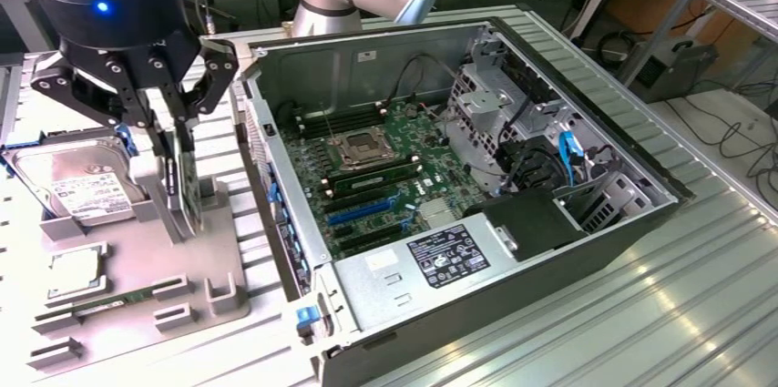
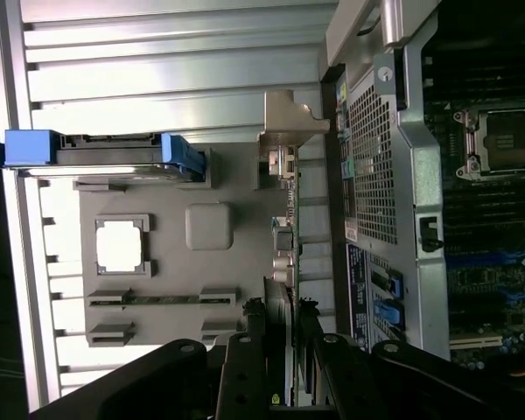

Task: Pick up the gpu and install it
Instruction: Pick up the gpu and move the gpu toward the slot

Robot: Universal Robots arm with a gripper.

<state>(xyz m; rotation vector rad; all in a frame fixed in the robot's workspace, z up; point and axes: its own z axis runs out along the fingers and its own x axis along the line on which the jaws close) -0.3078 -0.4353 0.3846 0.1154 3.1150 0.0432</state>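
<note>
The gpu is a thin dark card standing on edge over the grey holder tray, at the exterior view's left. My gripper reaches down from above, its black fingers pressed against both faces of the card near its top edge. In the wrist view the gpu appears edge-on, with its silvery bracket at the far end and my gripper shut on it. Whether the card's lower edge still sits in the tray's slot I cannot tell.
On the grey tray stand a silver hard drive in a blue frame, a processor and a green memory stick. The open computer case lies right of the tray, showing the motherboard with blue slots.
</note>
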